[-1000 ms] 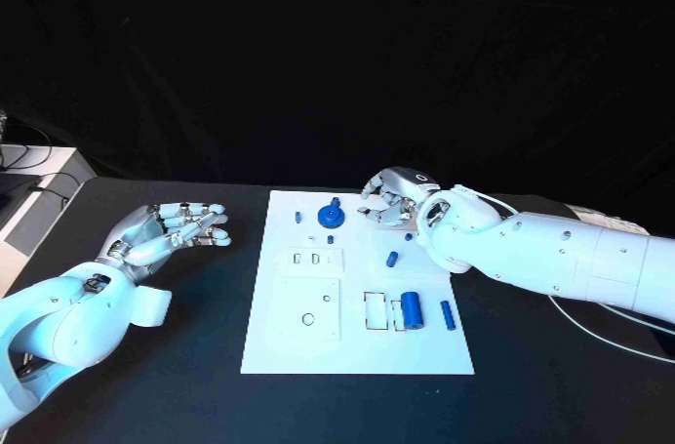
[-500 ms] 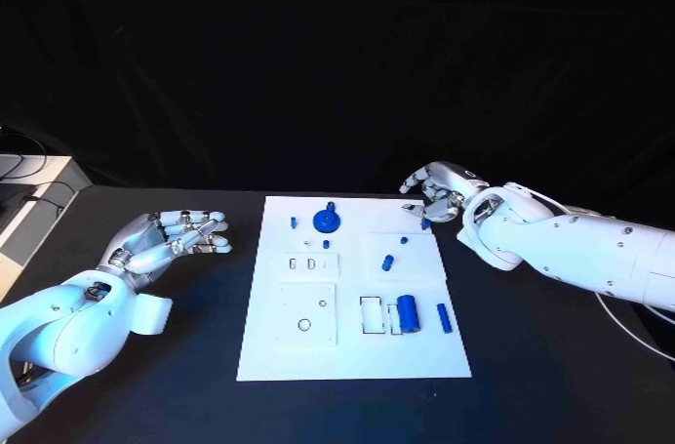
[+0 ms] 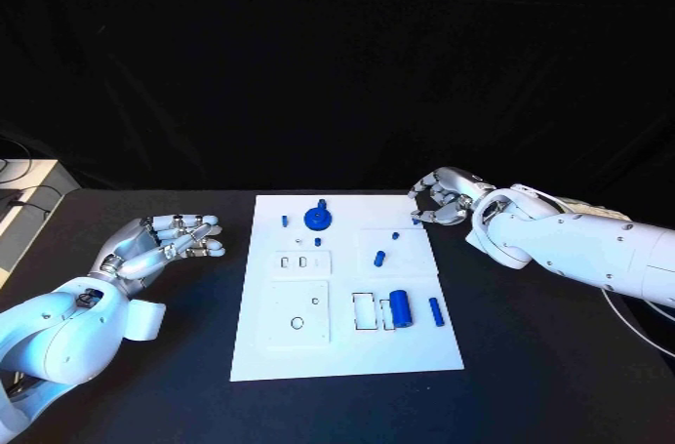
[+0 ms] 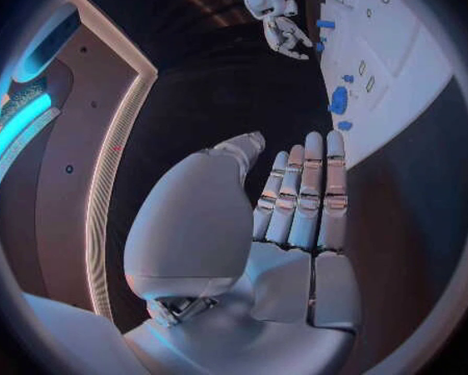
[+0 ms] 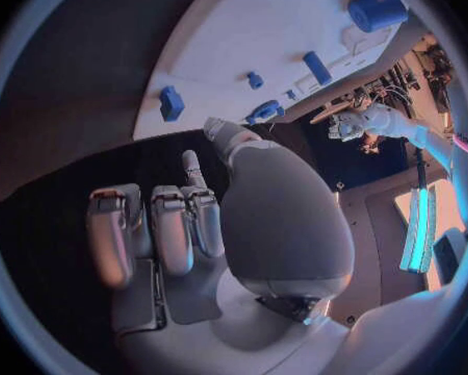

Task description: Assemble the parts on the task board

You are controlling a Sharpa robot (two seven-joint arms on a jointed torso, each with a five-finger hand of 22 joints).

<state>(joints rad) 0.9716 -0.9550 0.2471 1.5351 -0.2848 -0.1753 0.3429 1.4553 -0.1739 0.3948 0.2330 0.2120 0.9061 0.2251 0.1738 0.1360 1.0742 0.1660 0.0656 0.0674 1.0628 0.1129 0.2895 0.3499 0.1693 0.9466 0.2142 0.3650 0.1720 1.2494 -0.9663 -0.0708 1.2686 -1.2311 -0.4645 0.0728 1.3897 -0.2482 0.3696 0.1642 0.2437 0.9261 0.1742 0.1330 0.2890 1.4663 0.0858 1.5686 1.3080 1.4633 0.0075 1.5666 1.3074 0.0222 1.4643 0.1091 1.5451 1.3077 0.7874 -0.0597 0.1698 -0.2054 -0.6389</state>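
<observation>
We judge our right robot hand (image 3: 440,197), fingers curled in and holding nothing we can see, the nearer one to the small blue peg (image 3: 416,222) at the task board's (image 3: 344,351) upper right corner, just toward one o'clock from it, while our left robot hand (image 3: 166,241) hovers open over the desk (image 3: 563,366).

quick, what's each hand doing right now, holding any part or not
Left hand: open, fingers extended, holding nothing, off the task board.
Right hand: fingers curled in at the board's far corner; cannot tell whether it holds anything.
</observation>
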